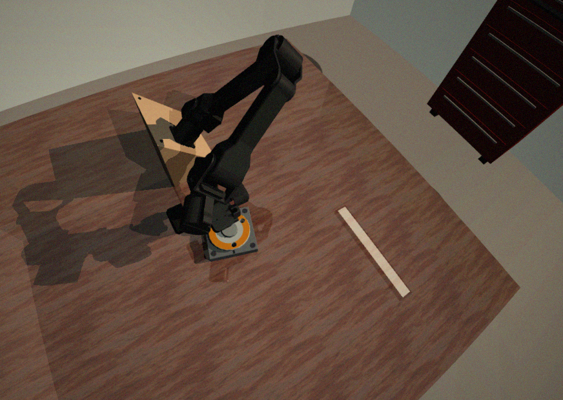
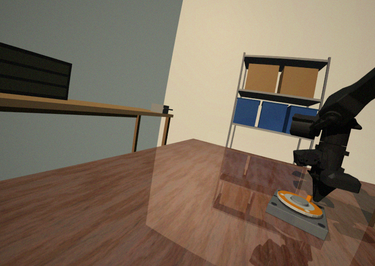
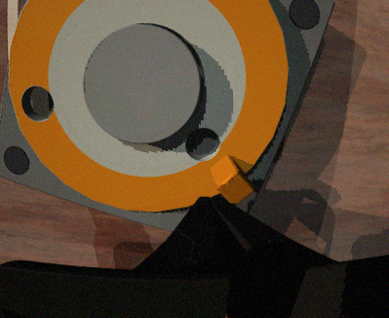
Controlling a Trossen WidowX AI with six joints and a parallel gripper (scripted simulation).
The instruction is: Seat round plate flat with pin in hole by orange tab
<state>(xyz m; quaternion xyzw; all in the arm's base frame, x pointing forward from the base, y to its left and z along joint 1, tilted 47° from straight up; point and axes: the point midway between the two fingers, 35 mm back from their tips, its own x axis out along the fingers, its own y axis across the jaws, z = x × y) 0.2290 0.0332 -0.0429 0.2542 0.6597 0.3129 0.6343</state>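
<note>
The top view looks steeply down from high, taking in much of the table [image 1: 318, 323]. The exterior view sits low at the table's edge, looking across. The wrist view looks straight down, close. All share the round plate [image 1: 245, 238] [image 2: 284, 195] [image 3: 41, 45].

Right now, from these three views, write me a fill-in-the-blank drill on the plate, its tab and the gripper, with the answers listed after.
1. The round plate on the grey base has a rim coloured ____.
2. The gripper has its fingers ____, with nothing between them.
3. In the wrist view, the closed gripper tip sits right beside the plate's small orange ____.
4. In the top view, the pale wooden strip lies to the ____ of the base.

Missing words: orange; shut; tab; right
</note>
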